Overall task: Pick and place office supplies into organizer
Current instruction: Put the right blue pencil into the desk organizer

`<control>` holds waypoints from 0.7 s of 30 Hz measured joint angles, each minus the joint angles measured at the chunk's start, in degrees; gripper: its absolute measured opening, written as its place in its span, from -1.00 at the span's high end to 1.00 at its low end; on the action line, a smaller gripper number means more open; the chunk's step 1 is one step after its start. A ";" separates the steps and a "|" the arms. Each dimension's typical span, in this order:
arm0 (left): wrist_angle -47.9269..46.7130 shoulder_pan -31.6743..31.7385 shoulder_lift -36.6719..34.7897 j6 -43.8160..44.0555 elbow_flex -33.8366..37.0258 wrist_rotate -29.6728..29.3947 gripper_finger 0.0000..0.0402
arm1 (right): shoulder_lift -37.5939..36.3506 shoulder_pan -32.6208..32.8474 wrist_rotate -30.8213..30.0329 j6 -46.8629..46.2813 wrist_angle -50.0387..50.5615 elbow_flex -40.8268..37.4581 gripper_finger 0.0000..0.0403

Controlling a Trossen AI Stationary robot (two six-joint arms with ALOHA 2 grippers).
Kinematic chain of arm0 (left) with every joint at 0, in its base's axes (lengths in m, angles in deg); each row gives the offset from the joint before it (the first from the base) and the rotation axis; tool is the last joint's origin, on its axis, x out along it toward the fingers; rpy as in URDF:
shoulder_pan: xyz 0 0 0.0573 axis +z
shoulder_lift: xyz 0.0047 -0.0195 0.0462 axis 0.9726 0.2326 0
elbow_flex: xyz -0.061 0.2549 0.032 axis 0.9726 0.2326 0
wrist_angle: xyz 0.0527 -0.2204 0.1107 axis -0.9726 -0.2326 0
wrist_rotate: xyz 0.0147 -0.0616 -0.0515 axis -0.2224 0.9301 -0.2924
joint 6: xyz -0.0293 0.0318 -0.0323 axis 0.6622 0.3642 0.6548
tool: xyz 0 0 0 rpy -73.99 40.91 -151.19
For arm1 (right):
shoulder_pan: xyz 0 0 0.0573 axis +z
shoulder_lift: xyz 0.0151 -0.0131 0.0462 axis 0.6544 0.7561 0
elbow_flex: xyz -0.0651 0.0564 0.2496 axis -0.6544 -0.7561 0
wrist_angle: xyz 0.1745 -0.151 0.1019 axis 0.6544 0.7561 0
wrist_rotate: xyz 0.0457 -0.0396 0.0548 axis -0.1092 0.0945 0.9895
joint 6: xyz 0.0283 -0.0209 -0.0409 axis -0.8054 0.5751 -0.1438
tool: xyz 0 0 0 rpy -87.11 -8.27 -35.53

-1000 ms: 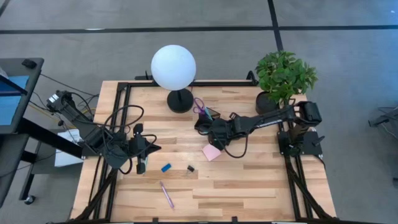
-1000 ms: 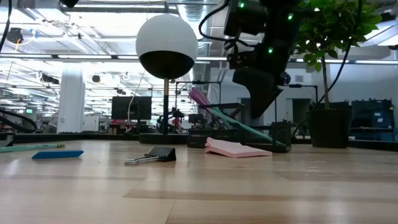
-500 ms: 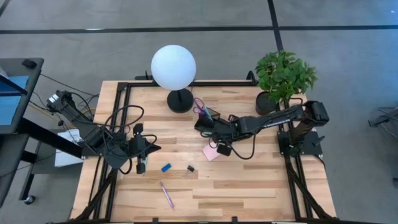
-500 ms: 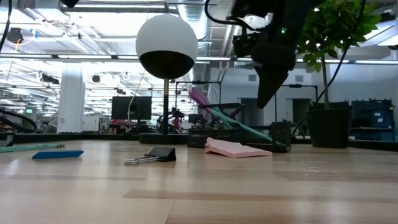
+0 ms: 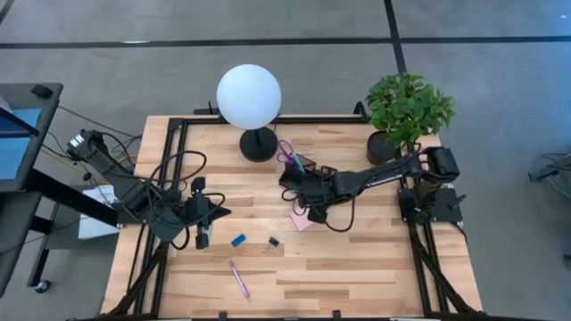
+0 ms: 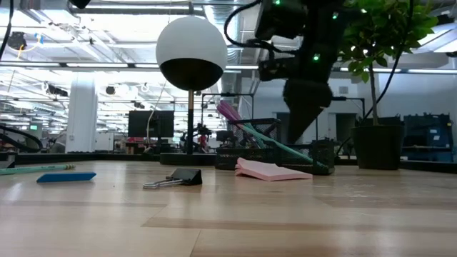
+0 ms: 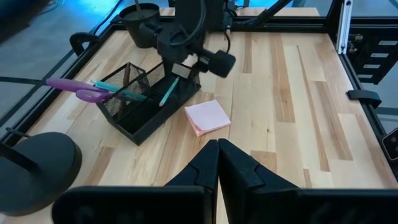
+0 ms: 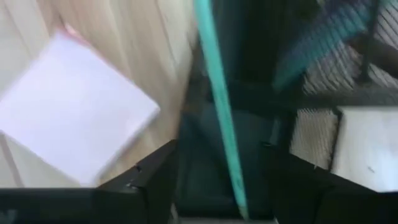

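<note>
The black mesh organizer [image 5: 297, 172] stands at the far middle of the table, with purple-handled scissors [image 7: 81, 90] sticking out of its taller section. A teal pen [image 8: 217, 106] leans in its lower tray. My right gripper [image 8: 221, 186] hovers open over that tray, one finger on either side of the pen without touching it. The pink sticky-note pad [image 5: 302, 218] lies flat on the table just near of the organizer. A blue block [image 5: 238, 240], a black clip [image 5: 273, 242] and a purple pen [image 5: 239, 278] lie nearer the front edge. My left gripper [image 5: 202, 239] rests shut at the left.
A white globe lamp [image 5: 249, 96] on a black round base stands left of the organizer, and a potted plant [image 5: 406, 111] stands at the far right corner. Black frame rails run along the table's left, right and far edges. Bare wood lies at the front right.
My right gripper has swung a little toward the near edge over the sticky-note pad and come back above the organizer's tray. The teal pen, the pad and the other items have stayed where they were.
</note>
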 joint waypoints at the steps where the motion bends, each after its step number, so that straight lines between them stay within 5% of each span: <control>1: 0.00 0.00 0.00 0.00 0.00 -0.02 0.98 | 0.35 -0.15 0.64 0.05 -0.91 -0.02 -0.09; 7: 0.00 0.00 0.00 0.02 0.00 -0.04 0.98 | 2.57 -2.19 1.09 0.46 -4.20 -0.24 -0.10; 21: -0.71 0.02 0.00 -0.25 0.00 0.07 0.98 | 4.90 -4.44 2.05 2.98 -4.92 -0.02 0.24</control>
